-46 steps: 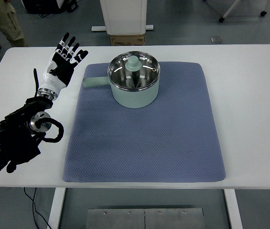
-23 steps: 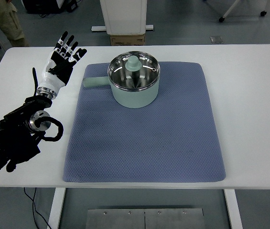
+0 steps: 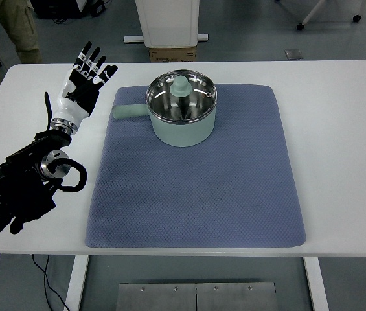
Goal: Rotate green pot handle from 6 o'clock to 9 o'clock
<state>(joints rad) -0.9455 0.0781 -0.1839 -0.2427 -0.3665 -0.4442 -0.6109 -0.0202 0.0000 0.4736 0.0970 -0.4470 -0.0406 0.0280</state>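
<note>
A pale green pot [image 3: 181,123] with a glass lid and green knob [image 3: 181,85] stands at the back of the blue mat [image 3: 195,188]. Its handle [image 3: 129,112] sticks out to the left, toward the mat's left edge. My left hand [image 3: 83,82] hovers over the white table left of the handle, fingers spread and holding nothing, a short gap away from the handle tip. The left arm [image 3: 27,178] comes in from the lower left. No right arm shows.
The white table [image 3: 338,129] extends around the mat on all sides. Beyond the far edge stand a white pedestal [image 3: 167,23] and a cardboard box [image 3: 172,54]. A person's legs [image 3: 11,26] are at the top left.
My left hand has barely moved. The person at the top left has moved. The pot has not moved.
</note>
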